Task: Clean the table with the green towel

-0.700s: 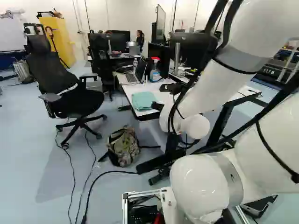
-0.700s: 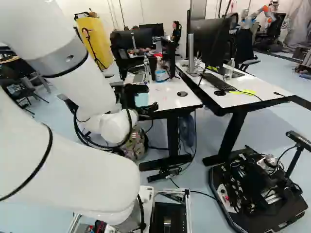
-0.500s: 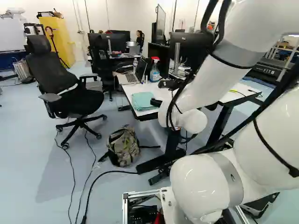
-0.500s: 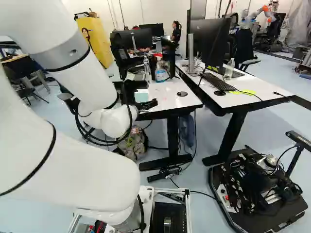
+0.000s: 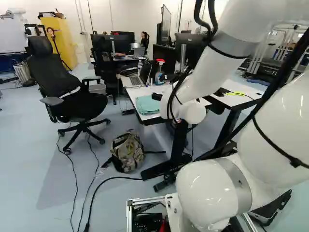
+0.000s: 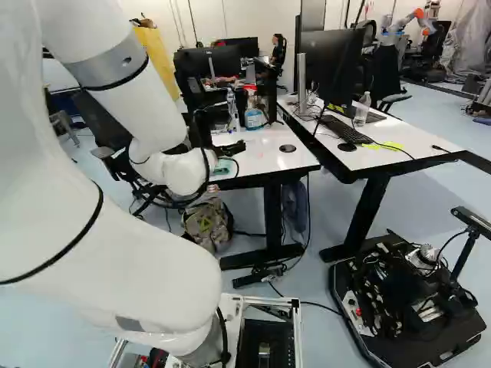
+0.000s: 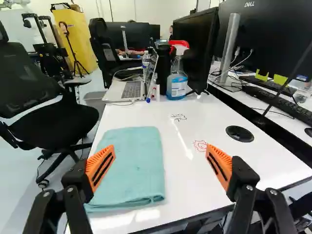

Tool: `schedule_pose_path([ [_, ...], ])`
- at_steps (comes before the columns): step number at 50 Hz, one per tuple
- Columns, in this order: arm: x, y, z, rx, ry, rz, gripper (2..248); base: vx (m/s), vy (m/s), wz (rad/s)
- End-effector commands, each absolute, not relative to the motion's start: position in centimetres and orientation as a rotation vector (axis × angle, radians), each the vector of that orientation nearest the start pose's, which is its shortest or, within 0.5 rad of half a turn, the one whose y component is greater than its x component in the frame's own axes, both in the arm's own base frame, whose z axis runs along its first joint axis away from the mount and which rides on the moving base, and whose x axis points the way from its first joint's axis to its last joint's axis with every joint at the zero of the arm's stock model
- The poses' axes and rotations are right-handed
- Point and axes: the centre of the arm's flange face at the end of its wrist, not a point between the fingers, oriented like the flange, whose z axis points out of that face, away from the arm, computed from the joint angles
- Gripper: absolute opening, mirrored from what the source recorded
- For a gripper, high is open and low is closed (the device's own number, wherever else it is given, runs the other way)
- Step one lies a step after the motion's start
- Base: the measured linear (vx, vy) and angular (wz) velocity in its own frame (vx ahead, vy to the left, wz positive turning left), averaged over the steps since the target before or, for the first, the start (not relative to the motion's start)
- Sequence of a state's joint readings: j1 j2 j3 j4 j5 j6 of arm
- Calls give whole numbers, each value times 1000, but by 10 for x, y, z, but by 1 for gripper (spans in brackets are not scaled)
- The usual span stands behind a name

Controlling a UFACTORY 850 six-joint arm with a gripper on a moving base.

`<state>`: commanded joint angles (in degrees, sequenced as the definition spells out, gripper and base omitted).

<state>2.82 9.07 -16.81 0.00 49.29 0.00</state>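
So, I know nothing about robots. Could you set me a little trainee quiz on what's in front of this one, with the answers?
1. Multiple choice: which of these lies nearest the jaws?
a) the laptop
b) the folded towel
c) the spray bottle

2. True or false: the jaws are closed tightly around a bottle.

3. Fill in the colour: on the white table, the small drawing nearer the jaws is ____.

Key: 1 b; 2 false; 3 red.

Shows matt cloth in the towel (image 7: 139,165) between the fingers (image 7: 100,168), smooth gloss on the tabletop (image 7: 195,190) beyond them. Looks like plastic, probably, in the spray bottle (image 7: 177,84) farther ahead.
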Motion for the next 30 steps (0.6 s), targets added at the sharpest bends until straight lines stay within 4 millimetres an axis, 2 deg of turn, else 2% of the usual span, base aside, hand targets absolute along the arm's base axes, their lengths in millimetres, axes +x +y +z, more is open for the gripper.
schedule_pose_path([
  [30,396,36,422,-2593,-116,-1682,247,0,0,0],
])
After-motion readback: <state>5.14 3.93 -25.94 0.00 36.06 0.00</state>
